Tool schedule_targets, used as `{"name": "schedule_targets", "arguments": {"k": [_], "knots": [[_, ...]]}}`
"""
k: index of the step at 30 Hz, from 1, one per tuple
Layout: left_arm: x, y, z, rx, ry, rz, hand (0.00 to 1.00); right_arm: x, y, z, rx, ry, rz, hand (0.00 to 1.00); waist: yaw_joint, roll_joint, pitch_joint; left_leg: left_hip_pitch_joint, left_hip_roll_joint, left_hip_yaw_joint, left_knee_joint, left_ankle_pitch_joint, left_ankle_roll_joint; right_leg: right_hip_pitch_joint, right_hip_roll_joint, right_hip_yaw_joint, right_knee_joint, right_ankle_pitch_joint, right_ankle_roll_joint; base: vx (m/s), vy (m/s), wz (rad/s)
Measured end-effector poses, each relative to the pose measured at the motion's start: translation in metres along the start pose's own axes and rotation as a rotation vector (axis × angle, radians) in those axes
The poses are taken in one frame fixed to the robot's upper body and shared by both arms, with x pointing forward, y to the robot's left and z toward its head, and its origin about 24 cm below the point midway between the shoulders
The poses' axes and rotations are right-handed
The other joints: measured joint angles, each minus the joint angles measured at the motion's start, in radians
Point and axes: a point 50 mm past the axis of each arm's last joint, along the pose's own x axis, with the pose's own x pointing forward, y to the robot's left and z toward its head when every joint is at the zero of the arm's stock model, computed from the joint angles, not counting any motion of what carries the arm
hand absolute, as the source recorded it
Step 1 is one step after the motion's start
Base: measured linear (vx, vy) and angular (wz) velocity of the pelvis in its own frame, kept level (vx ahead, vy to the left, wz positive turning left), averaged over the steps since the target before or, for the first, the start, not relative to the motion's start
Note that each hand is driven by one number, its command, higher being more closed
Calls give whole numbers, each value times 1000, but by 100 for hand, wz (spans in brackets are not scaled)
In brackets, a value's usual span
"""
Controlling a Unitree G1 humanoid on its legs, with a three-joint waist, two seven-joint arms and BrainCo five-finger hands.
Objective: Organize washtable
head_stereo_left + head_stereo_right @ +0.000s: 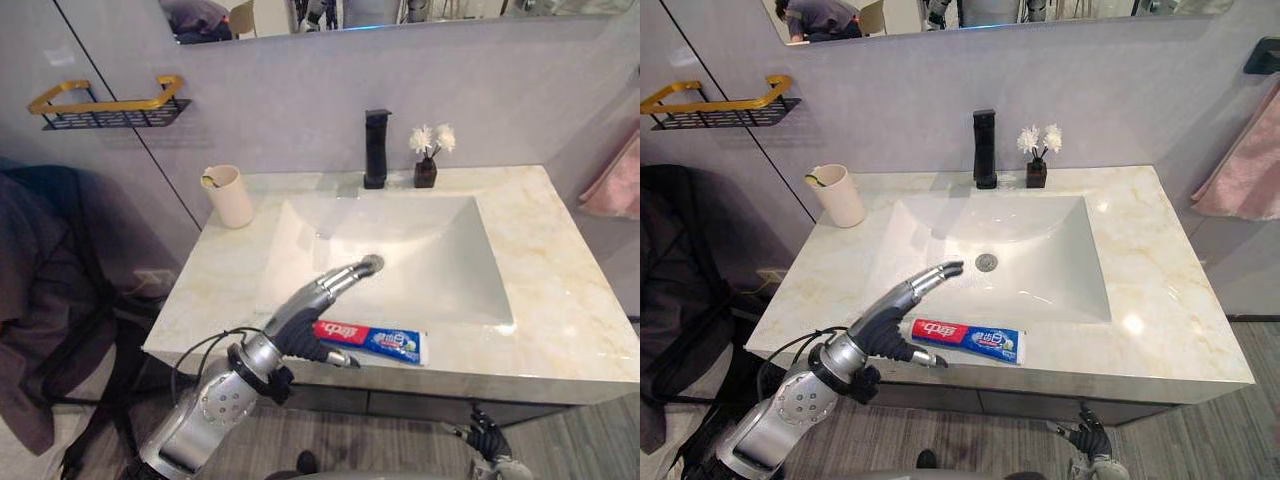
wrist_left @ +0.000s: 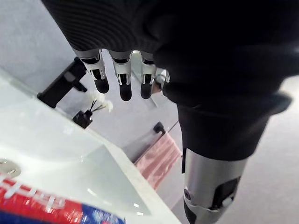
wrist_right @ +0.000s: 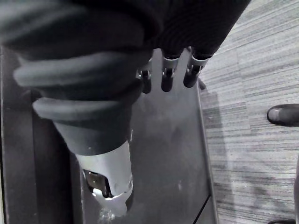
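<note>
Left hand (image 1: 305,322): fingers straight, holding nothing, reaching over the basin (image 1: 440,255). Toothpaste (image 1: 385,341) lies just beside the thumb on the counter (image 1: 570,300) front strip, near the edge. Judged light, soft, slick; pinch mid-body. Counter rightward is open. Right hand (image 1: 1087,437) hangs low, fingers loose.

The red and blue toothpaste tube (image 1: 368,340) lies flat along the table's (image 1: 560,290) front edge. The cream cup (image 1: 230,196) stands back left.

Marble washtable (image 1: 560,290): toothpaste (image 1: 370,340), cup (image 1: 230,197) (vase (image 1: 426,172) too)
</note>
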Motion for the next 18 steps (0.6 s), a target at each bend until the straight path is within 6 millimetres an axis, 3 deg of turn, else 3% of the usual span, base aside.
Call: {"name": "schedule_targets", "arguments": {"k": [9,18], "knots": [[-10,-19,-37,106,188,-107,0,5,8,8,-8,-13,24,0,-24,-18,-2,0,-1,20,-1,0,0,15,3,7,-52,30,-5,-14,-7,-3],[2,-16,-48,168,227,-67,0,7,11,11,-12,-21,30,0,-28,-18,-1,-6,0,26,-7,-1,0,13,5,16,-75,46,-4,-27,-11,-4]]}}
